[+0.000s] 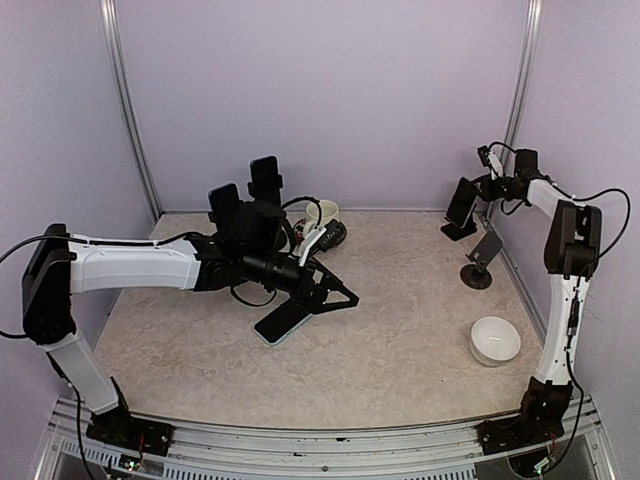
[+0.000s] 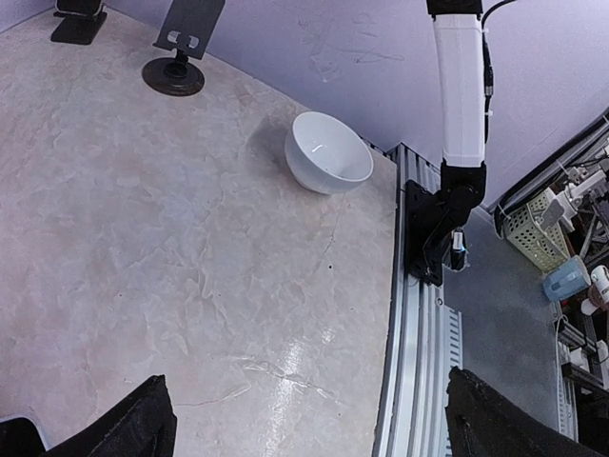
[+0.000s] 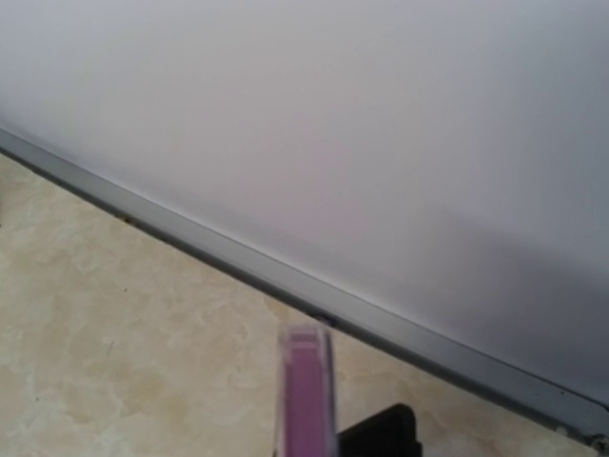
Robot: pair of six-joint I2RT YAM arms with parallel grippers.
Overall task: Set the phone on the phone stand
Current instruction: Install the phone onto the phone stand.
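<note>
pinching the upright phone (image 1: 462, 203) at its stand (image 1: 458, 231), the right gripper (image 1: 474, 192) could topple it by releasing unseated; left gripper (image 1: 335, 296) jaws gape apart.

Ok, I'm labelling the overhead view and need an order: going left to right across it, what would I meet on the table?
Left arm's base → phone lying flat → white bowl. Left out as overlapping: the two rear phones, the propped phone and the empty stand.
</note>
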